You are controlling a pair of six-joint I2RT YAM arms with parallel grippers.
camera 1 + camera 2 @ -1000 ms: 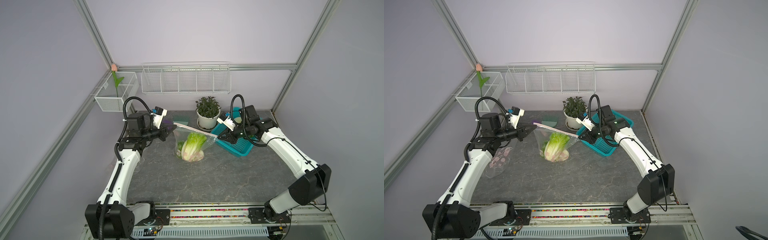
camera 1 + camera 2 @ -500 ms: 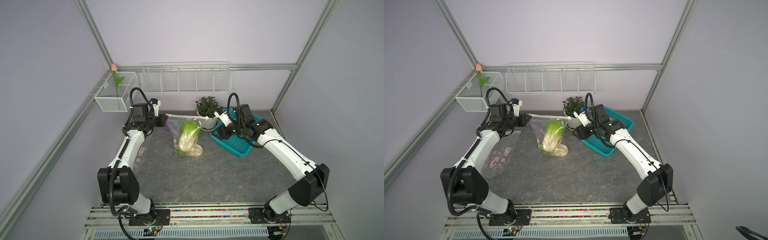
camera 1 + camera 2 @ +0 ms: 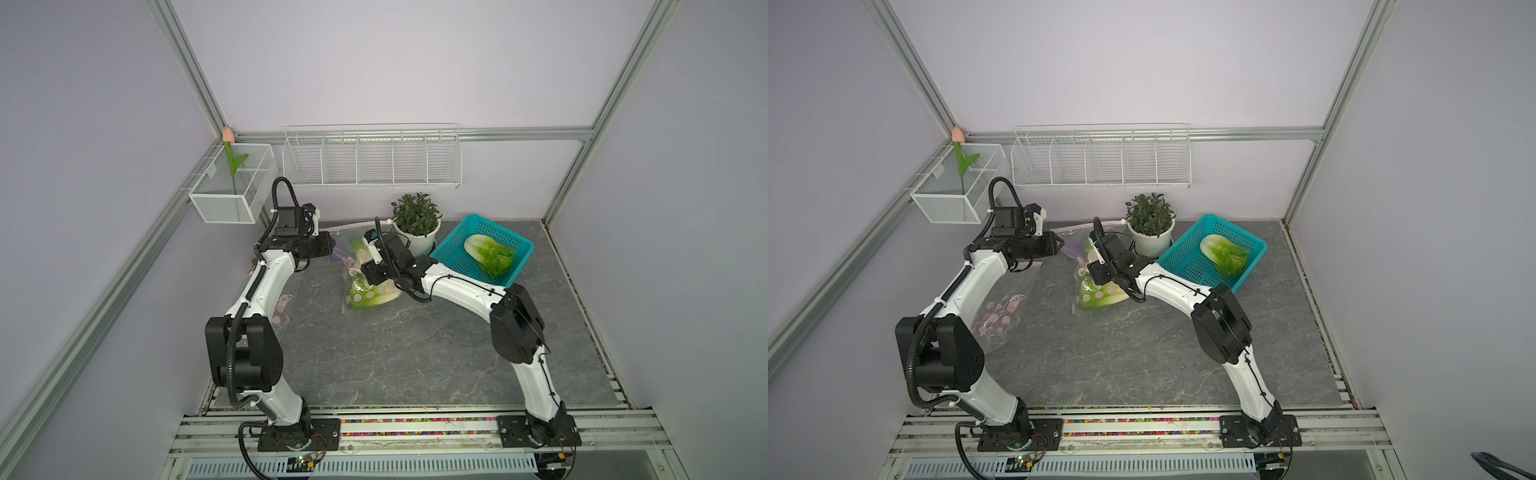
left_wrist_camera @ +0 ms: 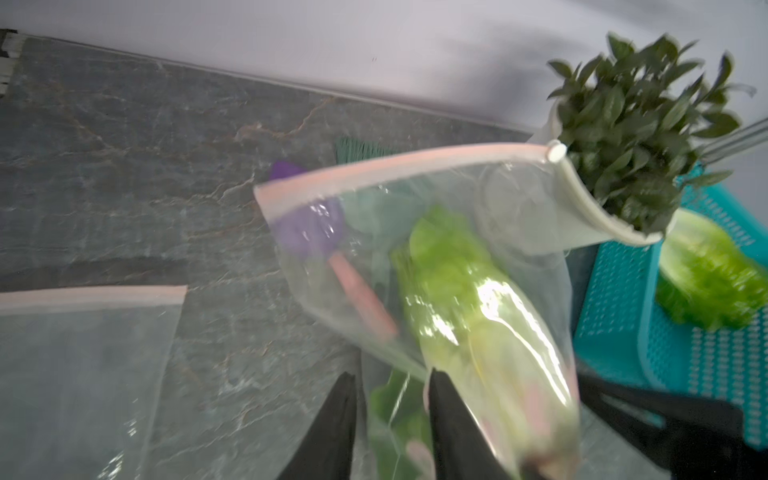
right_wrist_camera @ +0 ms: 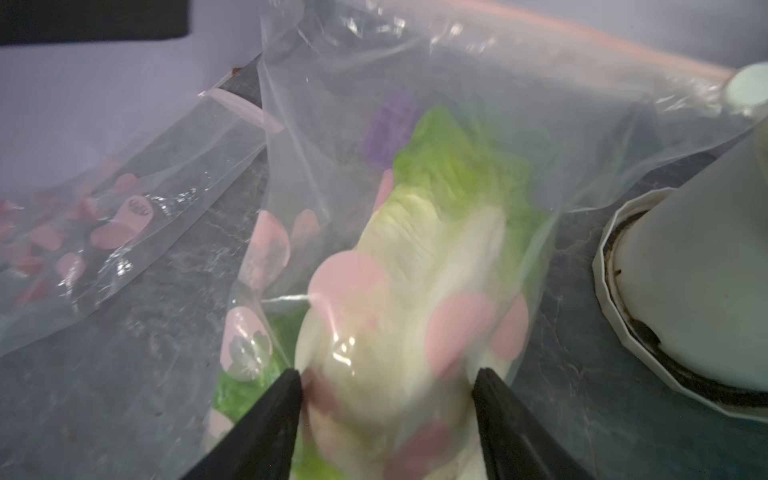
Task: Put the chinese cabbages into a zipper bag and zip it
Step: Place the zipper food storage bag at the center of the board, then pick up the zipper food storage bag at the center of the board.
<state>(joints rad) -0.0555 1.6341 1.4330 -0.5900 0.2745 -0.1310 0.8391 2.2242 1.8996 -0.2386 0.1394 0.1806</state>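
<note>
1. The grey marbled counter (image 3: pixel 415 353) carries everything. A white wire rack (image 3: pixel 372 160) hangs on the back wall above it.
2. The teal basket (image 3: pixel 523 245) sits at the back right of the counter, just beside the potted plant (image 3: pixel 415 216).
3. The zipper bag (image 3: pixel 365 297), clear with pink spots, is at the back centre between the two arms. Its pink zip strip is uppermost, and the white slider (image 4: pixel 555 151) is at the end next to the plant's pot.
4. A spare bag (image 3: pixel 1000 307) of the same kind lies flat under the left arm.
5. The bagged cabbage (image 5: pixel 415 270) is inside the zipper bag, with more green leaf beneath it. The loose cabbage (image 3: pixel 488 254) lies in the basket.
6. The right end effector (image 5: pixel 388 370) has its fingers wide apart, one on each side of the bagged cabbage's whitish base. I cannot tell whether they press on it.
7. The left end effector (image 4: pixel 390 374) has its fingers slightly apart in the air to the left of the bag, with nothing in the narrow gap.
</note>
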